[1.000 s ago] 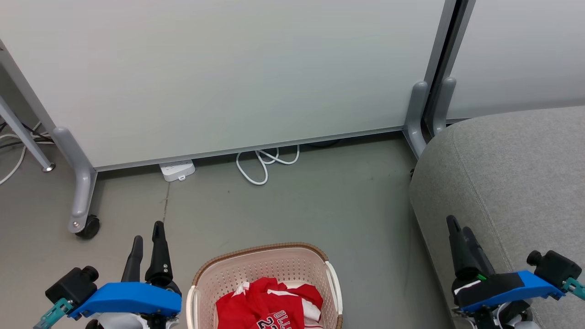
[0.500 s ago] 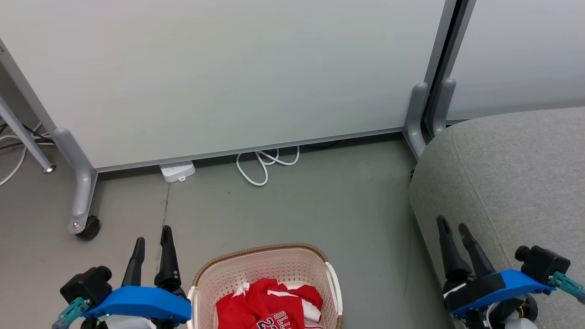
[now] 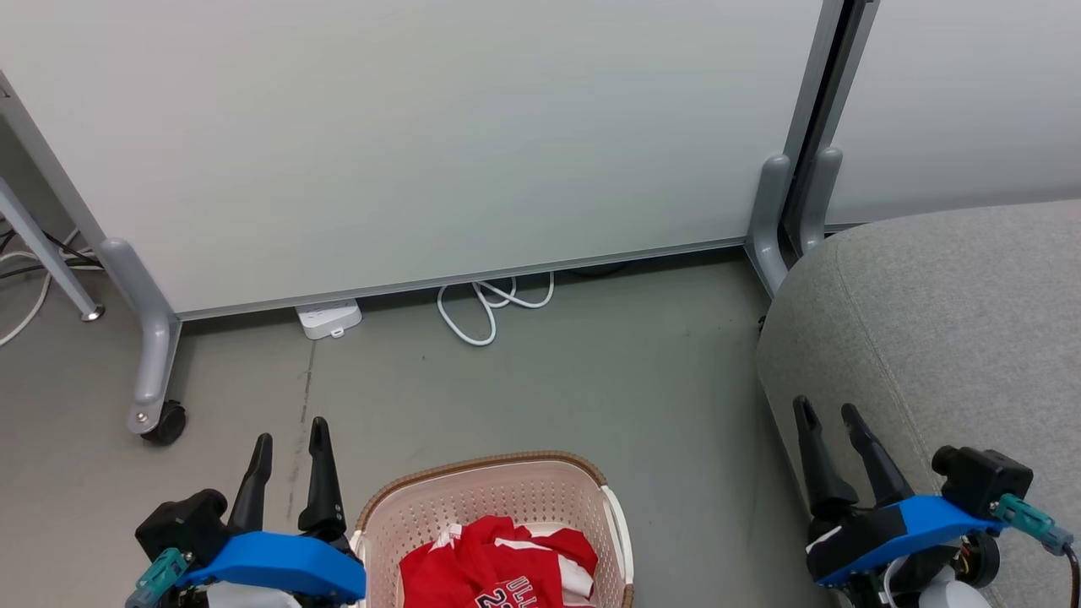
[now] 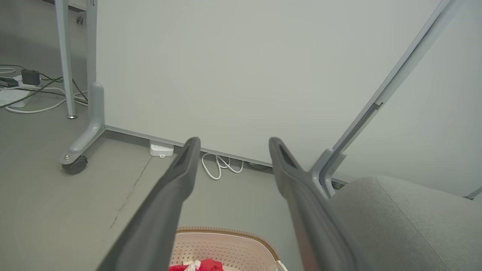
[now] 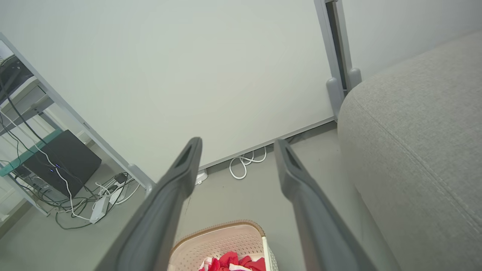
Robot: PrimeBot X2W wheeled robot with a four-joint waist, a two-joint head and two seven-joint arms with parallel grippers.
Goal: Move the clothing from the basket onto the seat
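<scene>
Left gripper [image 3: 291,432]: fingers spread, nothing held, nothing touched. It hovers just left of the basket [image 3: 481,461], fingers pointing beyond the basket's far rim. Right gripper [image 3: 825,408]: fingers spread and empty, well to the right of the basket, seen against the edge of the seat [image 3: 954,338]; whether it touches the seat cannot be told. The clothing [image 3: 498,561] lies crumpled inside the basket, red with white panels. The basket stands on the floor [image 3: 591,380], apart from the seat on its right. The head view resolves part of the dark lettering on the clothing. It also shows a power strip [image 3: 328,317] and a looped white cable [image 3: 490,308] beyond the basket at the foot of a pale panel [image 3: 422,127], and a caster [image 3: 165,420] beyond and left of the basket. The left wrist view shows a small red edge of the clothing inside the basket's far rim, framed between the spread fingers. The right wrist view adds a black box [image 5: 64,162] and tangled cords [image 5: 86,203] far left of the basket.
</scene>
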